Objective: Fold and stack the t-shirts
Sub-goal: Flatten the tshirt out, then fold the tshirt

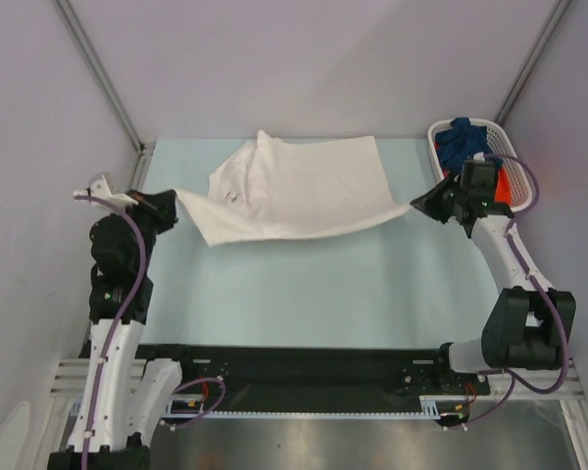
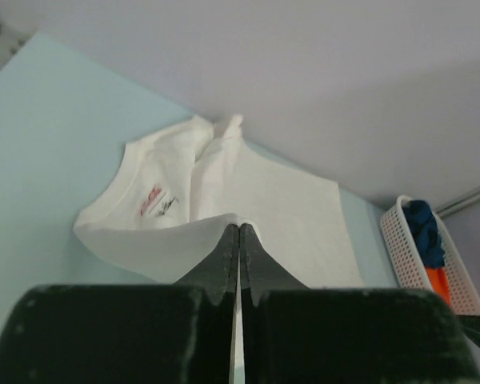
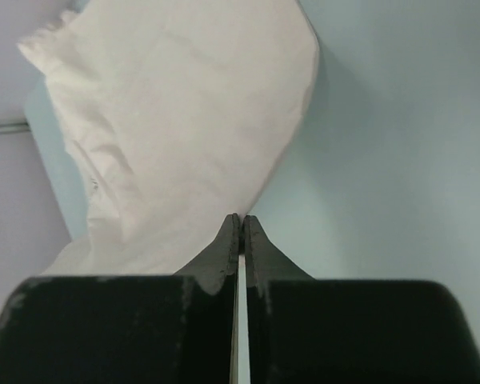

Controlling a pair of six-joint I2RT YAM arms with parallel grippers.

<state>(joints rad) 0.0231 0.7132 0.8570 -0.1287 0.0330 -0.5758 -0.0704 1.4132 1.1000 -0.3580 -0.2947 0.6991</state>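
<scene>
A white t-shirt (image 1: 294,191) with a small red neck label (image 2: 150,201) is stretched over the pale blue table between both arms. My left gripper (image 1: 174,201) is shut on its left corner, the cloth pinched at the fingertips (image 2: 238,227). At the right side my right gripper (image 1: 416,206) is shut on the opposite corner (image 3: 242,218), and the shirt (image 3: 184,120) hangs away from it. A dark blue t-shirt (image 1: 458,142) and an orange one (image 1: 512,188) lie in the basket at the back right.
A white plastic lattice basket (image 1: 437,147) stands at the table's back right corner, close behind my right gripper. Grey walls enclose the table (image 1: 304,284) on three sides. The black base rail (image 1: 304,367) runs along the near edge.
</scene>
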